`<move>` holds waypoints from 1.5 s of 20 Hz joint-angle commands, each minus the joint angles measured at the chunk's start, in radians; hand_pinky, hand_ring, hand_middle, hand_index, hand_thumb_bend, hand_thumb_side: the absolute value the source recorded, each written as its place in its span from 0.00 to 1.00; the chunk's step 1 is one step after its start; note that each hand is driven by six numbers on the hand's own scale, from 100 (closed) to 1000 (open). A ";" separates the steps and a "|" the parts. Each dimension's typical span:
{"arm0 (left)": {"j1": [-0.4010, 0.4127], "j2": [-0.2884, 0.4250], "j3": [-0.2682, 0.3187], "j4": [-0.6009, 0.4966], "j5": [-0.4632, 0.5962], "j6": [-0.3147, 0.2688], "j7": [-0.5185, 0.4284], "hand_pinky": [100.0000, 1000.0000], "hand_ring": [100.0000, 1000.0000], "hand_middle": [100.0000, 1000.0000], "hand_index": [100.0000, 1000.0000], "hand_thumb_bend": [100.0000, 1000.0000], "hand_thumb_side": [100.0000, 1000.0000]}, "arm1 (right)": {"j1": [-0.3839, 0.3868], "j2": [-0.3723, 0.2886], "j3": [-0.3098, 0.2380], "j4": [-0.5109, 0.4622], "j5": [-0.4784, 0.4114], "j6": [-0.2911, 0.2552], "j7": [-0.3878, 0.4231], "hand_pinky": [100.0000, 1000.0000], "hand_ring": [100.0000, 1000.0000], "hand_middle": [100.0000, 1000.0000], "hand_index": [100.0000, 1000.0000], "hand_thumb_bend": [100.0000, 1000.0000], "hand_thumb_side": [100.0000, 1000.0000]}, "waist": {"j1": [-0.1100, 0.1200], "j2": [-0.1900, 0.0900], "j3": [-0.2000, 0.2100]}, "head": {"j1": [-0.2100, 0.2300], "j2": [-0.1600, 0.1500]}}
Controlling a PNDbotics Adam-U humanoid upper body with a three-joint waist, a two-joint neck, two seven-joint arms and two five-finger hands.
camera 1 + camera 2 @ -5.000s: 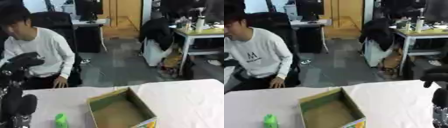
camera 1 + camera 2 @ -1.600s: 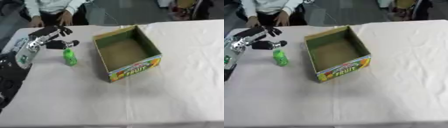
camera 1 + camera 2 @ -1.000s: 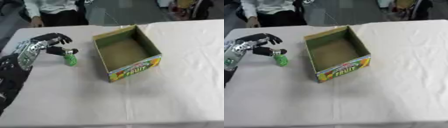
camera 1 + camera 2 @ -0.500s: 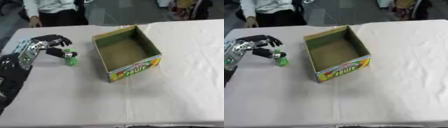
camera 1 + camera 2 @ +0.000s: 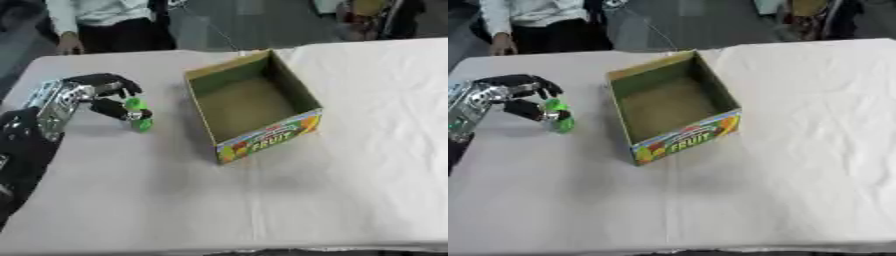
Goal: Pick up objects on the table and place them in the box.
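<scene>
A small green bottle (image 5: 138, 118) stands on the white table, left of the open cardboard box (image 5: 262, 139) with a FRUIT label on its front wall. The box is empty inside. My left hand (image 5: 87, 91) comes in from the left edge. Its fingers arch over the bottle's cap and its thumb (image 5: 529, 110) lies against the bottle's side. The bottle still rests on the cloth, leaning a little. My right hand shows in neither view.
The white tablecloth (image 5: 367, 150) spreads wide to the right of and in front of the box. The table's front edge runs along the bottom of the view, and its far edge lies just behind the box.
My left hand has come down and closed round the green bottle, thumb now against its side. The bottle has shifted slightly. The box has not moved.
</scene>
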 commanded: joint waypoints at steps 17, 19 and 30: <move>-0.033 -0.002 0.024 0.048 -0.074 0.003 -0.019 1.00 0.72 0.81 0.92 0.81 0.40 | -0.024 -0.002 -0.003 -0.017 -0.004 -0.001 0.002 0.23 0.41 0.52 0.61 0.00 0.62 | -0.003 -0.005 -0.011 | 0.025 -0.003; -0.034 -0.003 0.027 0.056 -0.079 0.005 -0.020 1.00 0.71 0.81 0.91 0.80 0.36 | -0.025 -0.001 -0.003 -0.017 -0.005 -0.001 0.002 0.23 0.41 0.52 0.61 0.00 0.62 | -0.003 -0.004 -0.012 | 0.028 -0.004; -0.041 -0.012 0.036 0.080 -0.081 0.000 0.021 0.75 0.63 0.77 0.88 0.73 0.30 | -0.035 0.004 -0.001 -0.017 -0.009 -0.003 0.001 0.24 0.41 0.51 0.61 0.00 0.62 | -0.003 -0.001 -0.022 | 0.028 -0.010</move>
